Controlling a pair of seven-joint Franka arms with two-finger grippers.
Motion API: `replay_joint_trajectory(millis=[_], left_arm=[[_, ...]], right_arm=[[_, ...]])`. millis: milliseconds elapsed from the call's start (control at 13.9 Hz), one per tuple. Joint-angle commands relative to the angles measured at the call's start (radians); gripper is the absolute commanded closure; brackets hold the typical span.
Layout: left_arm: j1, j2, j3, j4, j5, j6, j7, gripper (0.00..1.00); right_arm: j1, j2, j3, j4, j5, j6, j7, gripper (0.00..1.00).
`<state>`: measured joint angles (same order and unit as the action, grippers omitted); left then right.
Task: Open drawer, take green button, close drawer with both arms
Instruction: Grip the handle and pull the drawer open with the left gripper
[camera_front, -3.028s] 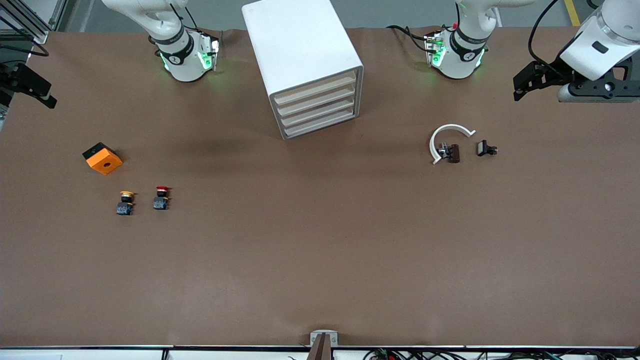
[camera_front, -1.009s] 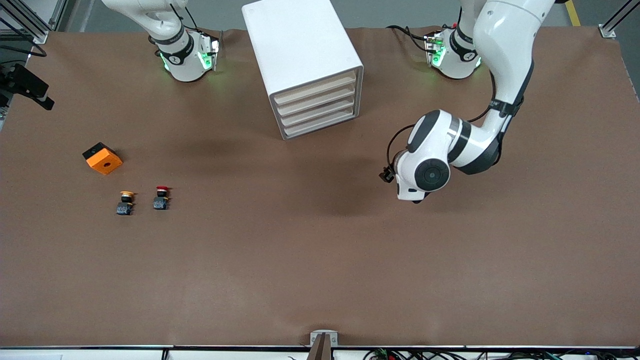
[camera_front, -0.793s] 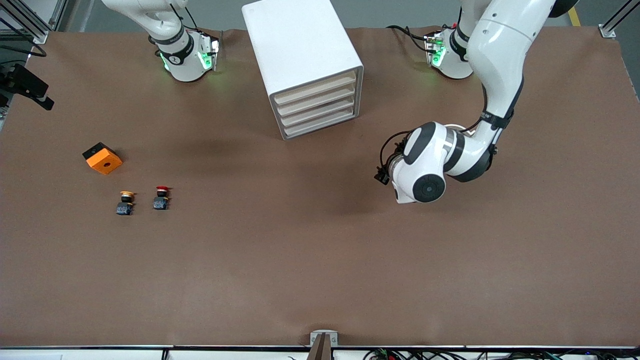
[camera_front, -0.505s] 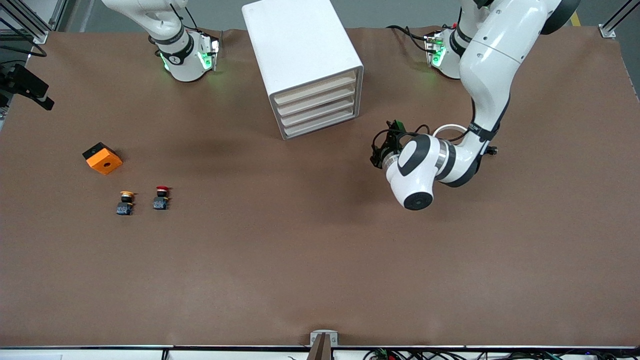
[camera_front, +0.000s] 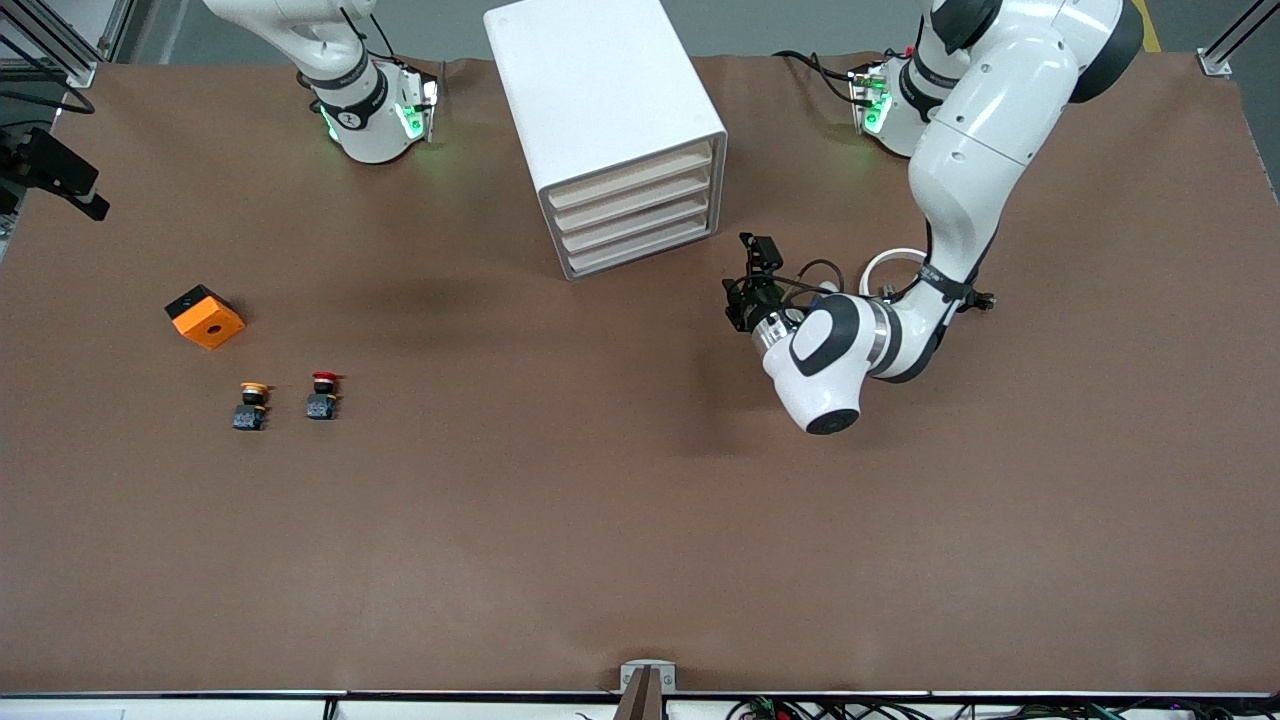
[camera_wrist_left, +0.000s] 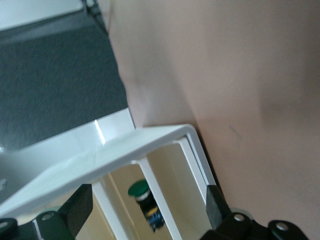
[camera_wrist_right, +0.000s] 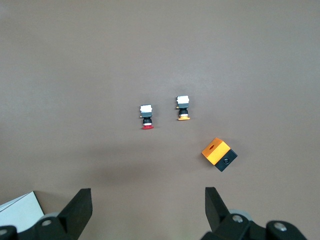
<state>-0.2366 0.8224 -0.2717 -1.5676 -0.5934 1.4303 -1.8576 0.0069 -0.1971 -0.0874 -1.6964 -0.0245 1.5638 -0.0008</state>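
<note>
Brown tabletop (camera_front: 600, 520) lies bare nearer the front camera, while the left gripper (camera_front: 750, 285), jaws apart, has swung in from its own end to hang beside the cabinet (camera_front: 610, 120) front. Its wrist view shows the green button (camera_wrist_left: 140, 190) inside a drawer (camera_wrist_left: 165, 200). The right gripper (camera_wrist_right: 150, 210) waits high, jaws apart, off to one side of the red-capped button (camera_wrist_right: 146, 117).

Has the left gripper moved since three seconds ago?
Yes. The left gripper came in from the table's edge and is now beside the cabinet, low over the table.

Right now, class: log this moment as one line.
left gripper: open, beside cabinet | right gripper: open, waiting | drawers: shut | green button: inside
</note>
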Motion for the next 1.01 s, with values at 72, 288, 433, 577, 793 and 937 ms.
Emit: replay_joint_trajectory(millis=[72, 288, 433, 577, 793, 937], left_arm=[[0.013, 0.040, -0.017, 0.038, -0.048, -0.047, -0.161, 0.00], [-0.001, 0.061, -0.015, 0.060, -0.088, -0.053, -0.190, 0.00], [-0.004, 0.095, -0.015, 0.070, -0.091, -0.053, -0.289, 0.00], [-0.006, 0.121, -0.015, 0.069, -0.092, -0.053, -0.318, 0.09], [-0.007, 0.126, -0.015, 0.072, -0.094, -0.054, -0.321, 0.36], [-0.030, 0.126, -0.015, 0.070, -0.092, -0.070, -0.331, 0.48]], right_arm=[[0.004, 0.010, 0.000, 0.014, -0.003, -0.007, 0.019, 0.00], [0.005, 0.008, 0.000, 0.014, -0.002, -0.010, 0.021, 0.00], [0.005, 0.007, 0.000, 0.012, -0.002, -0.013, 0.022, 0.00], [0.001, 0.007, 0.000, 0.011, -0.002, -0.013, 0.022, 0.00], [0.001, 0.007, -0.002, 0.009, -0.002, -0.017, 0.033, 0.00], [0.007, 0.007, 0.000, 0.008, -0.002, -0.017, 0.068, 0.00]])
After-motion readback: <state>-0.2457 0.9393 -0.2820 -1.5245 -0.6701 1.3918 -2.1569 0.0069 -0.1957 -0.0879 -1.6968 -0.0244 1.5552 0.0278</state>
